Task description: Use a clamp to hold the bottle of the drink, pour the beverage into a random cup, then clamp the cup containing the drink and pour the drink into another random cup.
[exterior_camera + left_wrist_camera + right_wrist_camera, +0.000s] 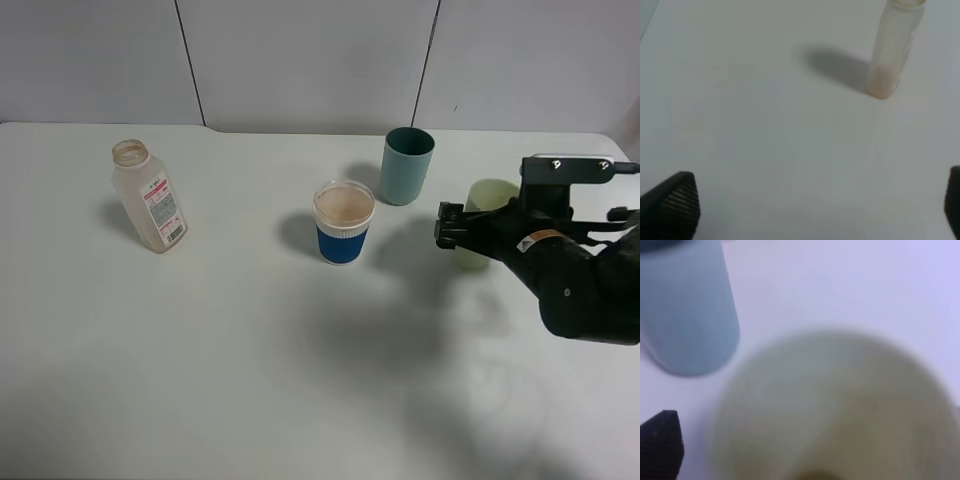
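A clear plastic bottle [148, 200] with a red-and-white label stands uncapped at the left, with only a little drink at its bottom; it also shows in the left wrist view [892, 50]. A blue-and-white cup [343, 222] in the middle holds a pinkish drink. A teal cup [406, 165] stands behind it and shows in the right wrist view [685, 310]. My right gripper [452, 228] is open around a pale yellow-green cup [490, 195], which fills the right wrist view [840, 405]; one fingertip [660, 440] stands apart from its wall. My left gripper [820, 215] is open and empty, away from the bottle.
The white table [230, 350] carries everything. A grey panelled wall [300, 60] runs along its far edge. The left arm is out of the exterior high view.
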Motion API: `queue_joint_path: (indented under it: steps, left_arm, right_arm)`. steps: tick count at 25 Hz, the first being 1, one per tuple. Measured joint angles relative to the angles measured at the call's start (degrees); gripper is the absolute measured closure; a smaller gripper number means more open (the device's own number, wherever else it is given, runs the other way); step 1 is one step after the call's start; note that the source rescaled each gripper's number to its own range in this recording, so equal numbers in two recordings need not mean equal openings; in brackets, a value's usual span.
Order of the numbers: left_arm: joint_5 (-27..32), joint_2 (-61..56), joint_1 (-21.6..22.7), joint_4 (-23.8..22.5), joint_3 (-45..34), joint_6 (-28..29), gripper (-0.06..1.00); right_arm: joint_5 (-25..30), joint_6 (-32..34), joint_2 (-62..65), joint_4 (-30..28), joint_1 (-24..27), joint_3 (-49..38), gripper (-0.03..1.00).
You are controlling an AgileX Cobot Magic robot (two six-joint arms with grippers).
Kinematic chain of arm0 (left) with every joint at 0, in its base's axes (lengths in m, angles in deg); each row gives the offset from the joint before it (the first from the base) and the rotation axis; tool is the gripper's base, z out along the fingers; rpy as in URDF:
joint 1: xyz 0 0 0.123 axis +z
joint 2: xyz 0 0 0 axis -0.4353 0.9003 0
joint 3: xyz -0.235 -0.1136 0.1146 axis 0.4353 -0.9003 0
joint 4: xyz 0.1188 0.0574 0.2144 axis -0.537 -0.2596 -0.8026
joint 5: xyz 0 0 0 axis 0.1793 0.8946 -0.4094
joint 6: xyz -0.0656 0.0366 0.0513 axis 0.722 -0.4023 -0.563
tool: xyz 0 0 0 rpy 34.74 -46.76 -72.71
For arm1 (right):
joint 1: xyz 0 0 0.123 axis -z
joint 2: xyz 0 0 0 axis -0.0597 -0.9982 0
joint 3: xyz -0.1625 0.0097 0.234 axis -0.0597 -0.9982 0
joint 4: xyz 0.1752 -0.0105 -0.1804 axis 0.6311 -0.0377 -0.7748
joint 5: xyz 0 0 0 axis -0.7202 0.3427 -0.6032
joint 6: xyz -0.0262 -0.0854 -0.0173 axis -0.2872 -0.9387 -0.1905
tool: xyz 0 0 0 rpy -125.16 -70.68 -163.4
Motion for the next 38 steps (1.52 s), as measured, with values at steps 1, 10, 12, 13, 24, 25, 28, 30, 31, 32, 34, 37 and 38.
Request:
queue_joint_path:
  steps: [1,10,12,13,24,25,28,30,31,32,34,37,38]
  left_arm:
    - [0.00,0.00,0.00,0.00,0.00,0.00,-0.05]
    - [0.00,0.00,0.00,0.00,0.00,0.00,-0.05]
    - [0.00,0.00,0.00,0.00,0.00,0.00,-0.05]
    - [0.00,0.00,0.00,0.00,0.00,0.00,-0.05]
    - [0.00,0.00,0.00,0.00,0.00,0.00,-0.05]
    - [0.00,0.00,0.00,0.00,0.00,0.00,-0.05]
    - [0.00,0.00,0.00,0.00,0.00,0.00,-0.05]
    - [0.00,0.00,0.00,0.00,0.00,0.00,-0.05]
    - [0.00,0.00,0.00,0.00,0.00,0.00,-0.05]
    - [0.00,0.00,0.00,0.00,0.00,0.00,-0.05]
    - [0.00,0.00,0.00,0.00,0.00,0.00,-0.05]
    - [0.00,0.00,0.00,0.00,0.00,0.00,-0.05]
    - [0.00,0.00,0.00,0.00,0.00,0.00,-0.05]
  right_arm:
    - [1.39,-1.97,1.85,0.22,0.00,0.00,-0.03]
    - [6.94,-14.19,18.71,3.95,0.00,-0.19,-0.03]
    - [7.23,-14.68,22.04,4.13,0.00,-0.07,-0.03]
    - [7.37,-14.79,23.60,4.07,0.35,-0.07,-0.03]
    - [28.65,-18.82,36.67,-4.82,17.41,4.79,-0.03]
    - [31.68,-17.97,37.74,-6.57,19.60,6.15,-0.03]
    - [41.19,-12.75,40.83,-13.28,25.32,9.82,-0.03]
    - [46.08,-7.82,43.07,-18.12,28.32,11.62,-0.03]
    - [47.93,-5.39,44.39,-21.07,29.62,12.37,-0.03]
    - [49.51,-3.30,45.80,-23.01,30.64,12.91,-0.03]
    - [51.64,-0.74,48.33,-26.09,31.54,13.35,-0.03]
    - [55.95,0.07,53.07,-27.60,31.80,13.35,-0.03]
    - [57.56,0.24,54.73,-27.72,31.87,13.35,-0.03]
